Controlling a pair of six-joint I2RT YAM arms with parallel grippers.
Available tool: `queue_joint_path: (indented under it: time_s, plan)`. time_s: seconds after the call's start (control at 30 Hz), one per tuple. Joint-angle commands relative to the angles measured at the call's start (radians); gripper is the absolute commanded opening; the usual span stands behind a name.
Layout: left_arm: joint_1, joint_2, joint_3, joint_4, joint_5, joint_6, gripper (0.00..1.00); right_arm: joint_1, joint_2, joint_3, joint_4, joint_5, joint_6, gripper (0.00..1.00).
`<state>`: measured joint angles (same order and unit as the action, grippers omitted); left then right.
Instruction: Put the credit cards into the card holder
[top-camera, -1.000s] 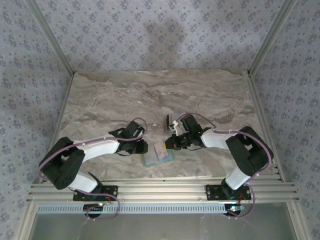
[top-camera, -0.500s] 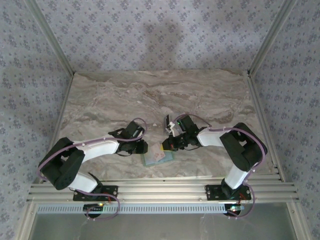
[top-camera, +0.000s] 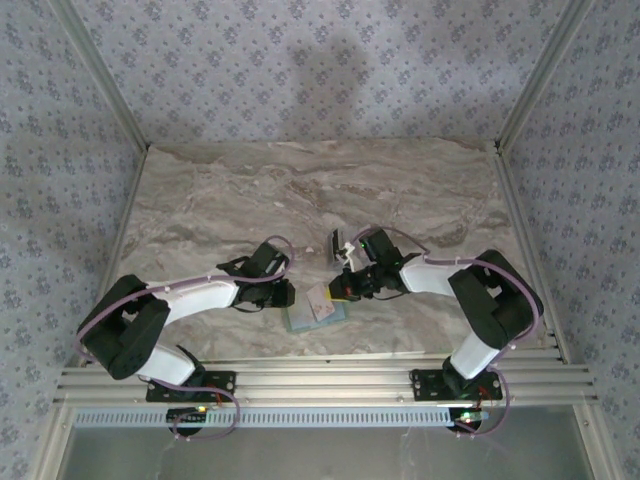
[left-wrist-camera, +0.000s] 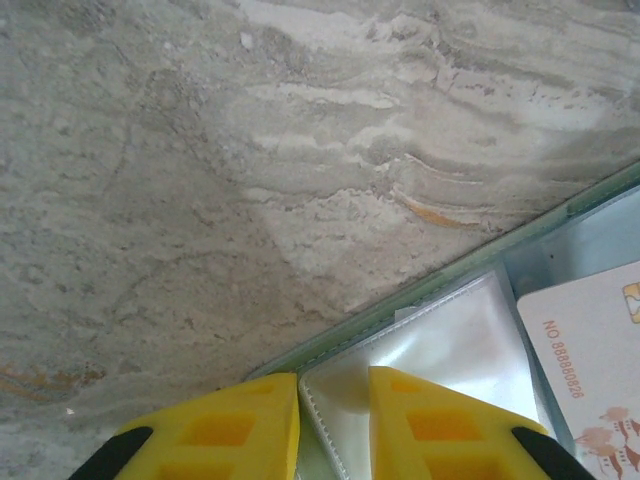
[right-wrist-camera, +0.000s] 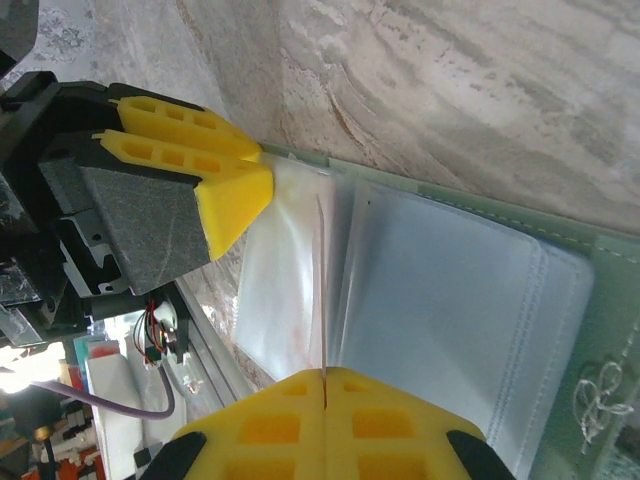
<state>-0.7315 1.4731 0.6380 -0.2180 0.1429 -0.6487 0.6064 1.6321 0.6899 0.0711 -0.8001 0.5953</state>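
The sage-green card holder (top-camera: 312, 316) lies open on the marble near the front edge, its clear sleeves facing up. My left gripper (top-camera: 287, 294) is at its left corner, its yellow fingers (left-wrist-camera: 230, 425) parted over the corner of a clear sleeve (left-wrist-camera: 440, 335). My right gripper (right-wrist-camera: 324, 375) is shut on a thin credit card (right-wrist-camera: 322, 280), seen edge-on. The card's far edge reaches down among the sleeves of the card holder (right-wrist-camera: 590, 300). In the left wrist view that credit card (left-wrist-camera: 590, 370) is white with orange print and lies over the holder's clear sleeves.
A small pale and dark object (top-camera: 336, 243) stands on the table just behind the right gripper. The marble top stretches wide and bare to the back. The aluminium rail (top-camera: 320, 380) with the arm bases runs close in front of the holder.
The right gripper with its card shifted a little left over the holder, then eased back slightly. The left arm has stayed in place at the holder's corner.
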Motion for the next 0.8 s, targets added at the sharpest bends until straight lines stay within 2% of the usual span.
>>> queue_joint_path:
  time_s: [0.0, 0.77]
  plan:
    - [-0.034, 0.103, -0.046, 0.079, 0.021, -0.005, 0.22, -0.005, -0.016, -0.01, -0.031, -0.003, 0.006, 0.0]
    - [-0.052, 0.131, -0.037, 0.095, 0.021, -0.008, 0.22, 0.007, 0.072, 0.027, -0.039, -0.083, 0.001, 0.0]
